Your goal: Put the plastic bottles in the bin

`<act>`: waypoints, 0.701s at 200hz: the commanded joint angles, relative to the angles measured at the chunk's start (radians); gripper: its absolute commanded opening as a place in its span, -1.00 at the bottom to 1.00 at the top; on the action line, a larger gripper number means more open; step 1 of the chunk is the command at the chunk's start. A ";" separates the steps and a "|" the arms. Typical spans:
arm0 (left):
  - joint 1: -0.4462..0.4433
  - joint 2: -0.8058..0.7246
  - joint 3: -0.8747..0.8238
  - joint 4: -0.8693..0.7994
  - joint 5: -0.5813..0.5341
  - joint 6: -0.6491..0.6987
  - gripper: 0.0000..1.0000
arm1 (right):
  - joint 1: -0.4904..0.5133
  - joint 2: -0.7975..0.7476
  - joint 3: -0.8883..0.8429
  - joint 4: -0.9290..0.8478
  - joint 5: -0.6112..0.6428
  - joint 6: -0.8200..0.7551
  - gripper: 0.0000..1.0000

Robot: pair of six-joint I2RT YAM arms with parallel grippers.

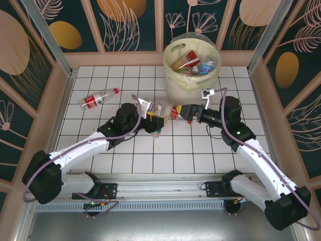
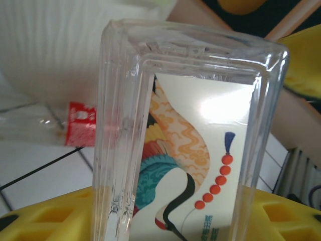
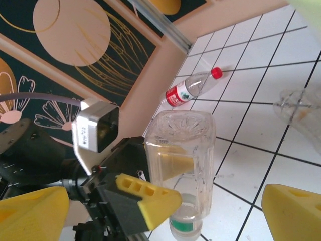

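**Operator:** Left claw, status?

**Spotter:** Your left claw (image 1: 154,119) is clamped on the square clear bottle (image 3: 183,145). Its yellow fingers (image 2: 45,218) press on opposite faces. The bottle is clear of the counter (image 1: 130,150).

**Operator:** How does it lie?

**Spotter:** Green cap end is toward your arm bases, flat bottom end toward the bin (image 1: 173,86). How steeply it tips, can't tell.

**Operator:** Right side?

**Spotter:** Your right claw (image 1: 179,111) stands wide apart, holding nothing, and faces the left one from just beside it. A crushed clear bottle (image 2: 75,130) with a red label lies on the counter by them, near the foot of the bin.

**Operator:** Bin from the held bottle?

**Spotter:** Beyond it and a little to your right, near. I judge the rim sits higher than the claw. Your right claw is nearer, but the left has the load. So it's a handover: left brings the bottle to your right claw, which closes on it. Bottles already lie inside. A red-capped bottle (image 1: 100,99) lies well apart on your left. Its long axis slants across the tiles, cap end farther from you.
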 commanded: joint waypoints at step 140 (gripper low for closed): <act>-0.147 0.141 0.153 0.161 0.012 -0.025 0.17 | 0.103 0.121 0.106 0.009 0.138 -0.040 0.34</act>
